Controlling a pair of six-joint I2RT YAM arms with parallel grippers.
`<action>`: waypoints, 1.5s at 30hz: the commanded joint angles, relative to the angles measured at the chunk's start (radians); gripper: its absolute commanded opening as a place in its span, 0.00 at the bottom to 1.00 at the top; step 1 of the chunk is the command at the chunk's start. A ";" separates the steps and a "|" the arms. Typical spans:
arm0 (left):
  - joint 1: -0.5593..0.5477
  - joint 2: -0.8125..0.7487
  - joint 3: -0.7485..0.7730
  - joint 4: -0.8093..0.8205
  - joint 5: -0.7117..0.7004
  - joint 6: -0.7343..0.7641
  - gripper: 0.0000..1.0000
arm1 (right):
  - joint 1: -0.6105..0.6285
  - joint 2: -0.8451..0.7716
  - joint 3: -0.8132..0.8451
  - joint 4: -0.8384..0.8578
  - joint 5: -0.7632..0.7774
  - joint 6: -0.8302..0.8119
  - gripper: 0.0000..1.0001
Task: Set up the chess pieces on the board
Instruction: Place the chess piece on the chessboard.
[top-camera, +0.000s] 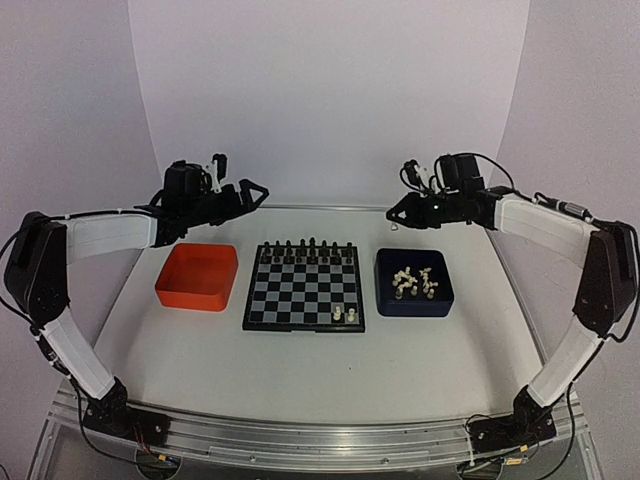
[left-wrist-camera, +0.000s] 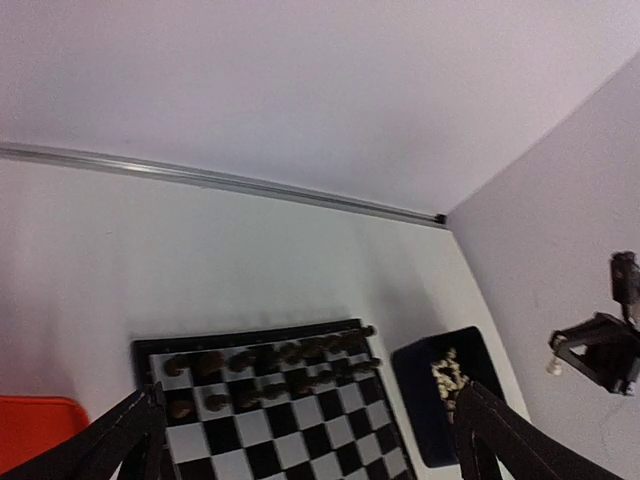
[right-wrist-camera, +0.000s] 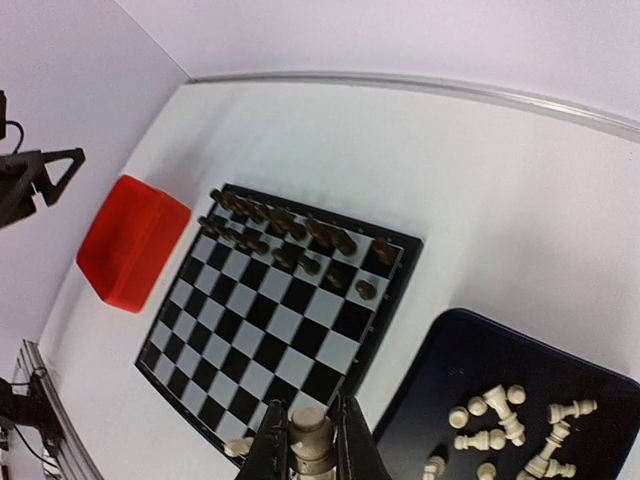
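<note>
Tabletop (top-camera: 300, 365); chess piece (right-wrist-camera: 311, 428) in right end effector (right-wrist-camera: 309, 446)

Cream plastic chess pieces (right-wrist-camera: 488, 438), smooth checkered board (right-wrist-camera: 280, 320), matt white table (right-wrist-camera: 400, 160).

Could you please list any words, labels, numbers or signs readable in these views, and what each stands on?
No text can be read in any view: the board, the orange tray, the dark blue tray and the chess pieces carry no legible words, numbers or signs.
</note>
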 joint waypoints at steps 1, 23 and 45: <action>-0.086 -0.015 0.010 0.243 0.323 -0.012 1.00 | 0.066 -0.062 -0.026 0.251 -0.014 0.156 0.00; -0.226 0.229 0.257 0.374 0.703 -0.133 0.77 | 0.282 0.020 0.031 0.548 0.043 0.416 0.00; -0.226 0.177 0.207 0.194 0.686 0.139 0.00 | 0.309 0.012 0.037 0.441 -0.058 0.367 0.36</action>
